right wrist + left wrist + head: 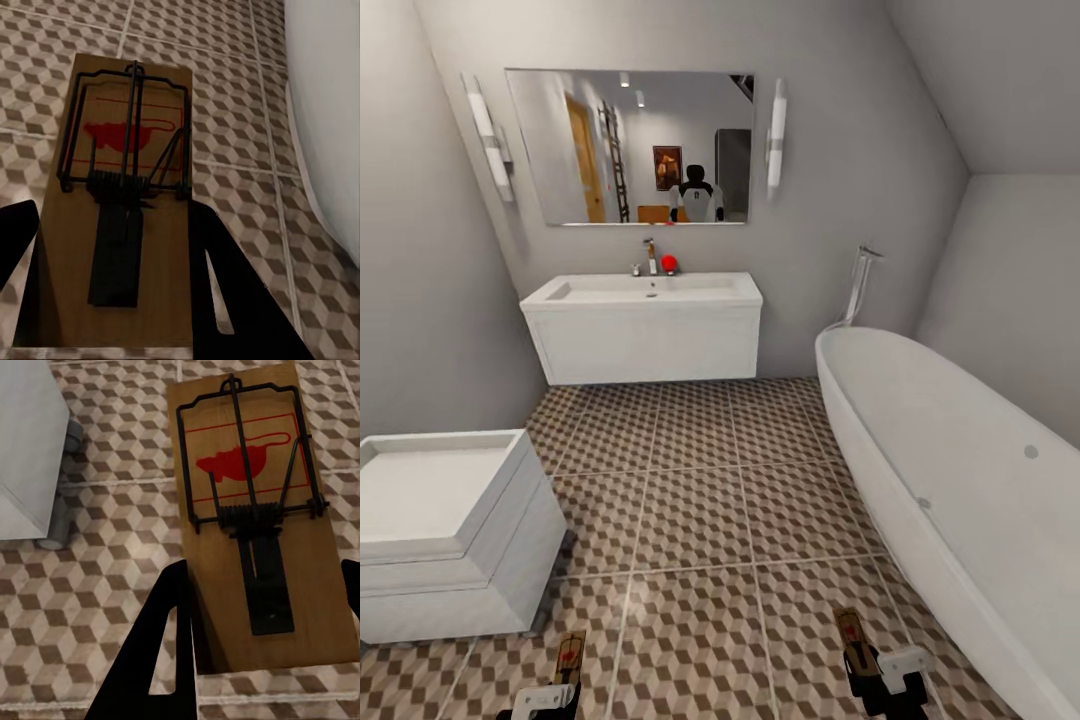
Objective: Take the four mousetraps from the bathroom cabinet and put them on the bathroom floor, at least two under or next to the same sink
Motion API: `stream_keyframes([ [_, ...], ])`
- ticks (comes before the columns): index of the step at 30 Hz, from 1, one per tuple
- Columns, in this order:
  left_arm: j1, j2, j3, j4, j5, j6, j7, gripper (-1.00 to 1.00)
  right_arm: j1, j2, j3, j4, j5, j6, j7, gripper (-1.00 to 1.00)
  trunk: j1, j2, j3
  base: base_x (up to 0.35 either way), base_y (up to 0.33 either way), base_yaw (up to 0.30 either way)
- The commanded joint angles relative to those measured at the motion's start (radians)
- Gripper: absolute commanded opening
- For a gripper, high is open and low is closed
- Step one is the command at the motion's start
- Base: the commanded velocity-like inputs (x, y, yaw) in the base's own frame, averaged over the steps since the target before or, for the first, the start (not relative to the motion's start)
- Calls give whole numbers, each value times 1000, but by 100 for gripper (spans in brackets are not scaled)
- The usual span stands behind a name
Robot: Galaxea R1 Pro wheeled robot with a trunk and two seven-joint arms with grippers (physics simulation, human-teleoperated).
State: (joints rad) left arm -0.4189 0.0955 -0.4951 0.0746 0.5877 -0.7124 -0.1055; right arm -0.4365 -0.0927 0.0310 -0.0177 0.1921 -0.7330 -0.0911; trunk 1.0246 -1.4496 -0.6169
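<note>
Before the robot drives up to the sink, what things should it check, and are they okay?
1. Left gripper holds a mousetrap: ok, fingers on both sides.
2. Right gripper holds the other mousetrap: ok.
3. Bathroom floor toward the bathroom sink free of obstacles: ok.
4. Bathtub close on the right: keep away.
5. White drawer unit close on the left: keep away.
6. Other two mousetraps placed: cannot tell.

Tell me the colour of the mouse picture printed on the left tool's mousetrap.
Red, on the tan board of the mousetrap; the left wrist view shows it best.
</note>
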Motion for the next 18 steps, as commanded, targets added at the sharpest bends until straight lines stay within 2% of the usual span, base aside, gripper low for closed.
stream_keyframes([
  [1,-1,0,-3,4,11,-4,-10,-100,-1,0,3,1,9,-2,-9,-100,0,0,-1,264,0,0],
  [9,-1,0,-3,4,11,-4,-10,-100,-1,1,3,1,9,-2,-10,-100,0,0,-1,264,0,3],
  [18,-1,0,-3,4,11,-4,-10,-100,-1,0,3,1,9,-3,-9,-100,0,0,-1,264,0,162],
])
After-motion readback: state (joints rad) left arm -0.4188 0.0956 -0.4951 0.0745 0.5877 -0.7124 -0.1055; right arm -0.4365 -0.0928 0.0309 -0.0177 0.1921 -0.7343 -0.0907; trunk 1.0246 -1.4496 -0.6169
